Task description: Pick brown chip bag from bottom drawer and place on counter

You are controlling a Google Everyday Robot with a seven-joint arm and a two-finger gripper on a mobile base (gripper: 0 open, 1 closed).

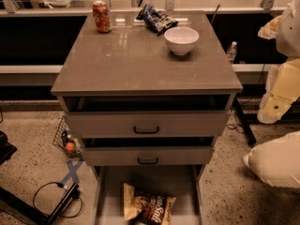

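Observation:
The brown chip bag [147, 206] lies crinkled on the floor of the bottom drawer [110, 191], which is pulled open at the bottom of the view. The bag is dark brown with tan ends and white lettering. The counter [136, 55] is the glossy grey-brown top of the cabinet. The white and cream arm and gripper show at the right edge, beside the cabinet and apart from it. The gripper itself is open.
On the counter stand a red soda can [101, 16] at the back left, a dark blue snack bag [157, 19] at the back middle and a white bowl [181, 40] at the right. Two upper drawers with black handles [146, 130] are slightly open. Cables [56, 198] lie on the floor at left.

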